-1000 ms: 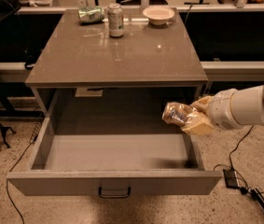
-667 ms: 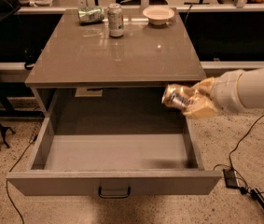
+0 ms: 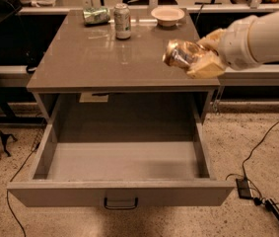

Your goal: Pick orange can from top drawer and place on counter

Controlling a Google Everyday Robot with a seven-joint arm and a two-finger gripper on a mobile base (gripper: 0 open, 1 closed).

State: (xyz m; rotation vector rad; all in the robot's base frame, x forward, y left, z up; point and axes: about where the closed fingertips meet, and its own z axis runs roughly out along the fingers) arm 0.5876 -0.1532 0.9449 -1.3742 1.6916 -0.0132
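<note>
My gripper (image 3: 200, 57) reaches in from the right and is shut on the orange can (image 3: 181, 54), a small dented orange-brown can with shiny marks. It holds the can tilted in the air above the right front part of the counter (image 3: 99, 58). The top drawer (image 3: 122, 159) is pulled wide open below, and its grey inside holds nothing that I can see. Its dark pull handle (image 3: 121, 204) sits in the middle of the front panel.
At the back of the counter lie a crushed green can (image 3: 95, 16), an upright silver-green can (image 3: 122, 20) and a white bowl (image 3: 167, 15). Cables and a black power brick (image 3: 243, 187) lie on the floor at the right.
My gripper has lifted the orange can up out of the drawer's right side to above the counter's right front edge.
</note>
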